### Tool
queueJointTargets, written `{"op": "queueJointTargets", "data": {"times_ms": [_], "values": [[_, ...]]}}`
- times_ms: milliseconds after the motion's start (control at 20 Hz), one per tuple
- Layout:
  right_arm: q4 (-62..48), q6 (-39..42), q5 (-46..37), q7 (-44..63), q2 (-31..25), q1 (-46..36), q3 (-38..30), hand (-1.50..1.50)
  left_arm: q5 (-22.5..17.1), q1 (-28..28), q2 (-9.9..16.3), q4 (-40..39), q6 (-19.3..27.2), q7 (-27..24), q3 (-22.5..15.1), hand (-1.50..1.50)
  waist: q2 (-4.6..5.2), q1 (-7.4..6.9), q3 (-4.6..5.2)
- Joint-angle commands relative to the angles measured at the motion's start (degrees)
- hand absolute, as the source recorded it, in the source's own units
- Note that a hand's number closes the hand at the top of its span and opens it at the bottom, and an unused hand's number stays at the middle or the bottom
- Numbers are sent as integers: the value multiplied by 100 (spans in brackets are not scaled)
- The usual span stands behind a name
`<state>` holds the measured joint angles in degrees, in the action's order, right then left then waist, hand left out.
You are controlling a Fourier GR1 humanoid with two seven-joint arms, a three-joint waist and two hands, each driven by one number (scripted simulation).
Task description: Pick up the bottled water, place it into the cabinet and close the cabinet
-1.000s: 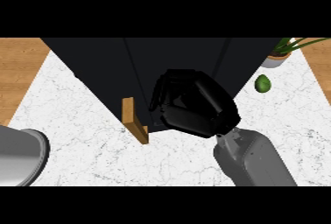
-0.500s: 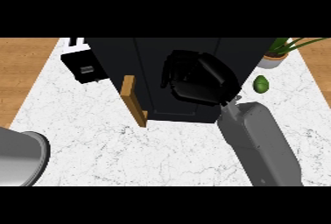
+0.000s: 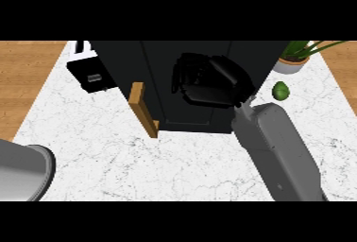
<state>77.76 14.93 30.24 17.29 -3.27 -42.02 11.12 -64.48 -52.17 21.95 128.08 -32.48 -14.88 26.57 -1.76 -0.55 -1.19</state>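
A black cabinet stands at the back middle of the white marble counter. Its wooden handle juts out edge-on at the cabinet's front left, and its black door looks shut. My right hand is over the cabinet's front, right of the handle, and its grey forearm runs down to the lower right. Black hand against black cabinet hides its grip. No bottled water shows anywhere. Only the grey left forearm is visible, at the lower left edge.
A black and white appliance sits left of the cabinet. To the right of the cabinet lie a green avocado and a potted plant. Wooden floor shows past both counter ends.
My right hand has moved up and farther over the cabinet. The cabinet and door now sit higher in the view, and the appliance at the left has come into sight.
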Motion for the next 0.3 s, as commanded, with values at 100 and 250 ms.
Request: {"op": "queueJointTargets", "data": {"times_ms": [100,250], "values": [[-1070,-343,70,-96,310,-922,-275,150,-169,-31,12,12,-144,155,33,-150,231,-271,120],[-933,-399,262,132,310,-1059,-267,150,174,92,-230,-6,-163,144,-152,-150,217,-246,123]]}}
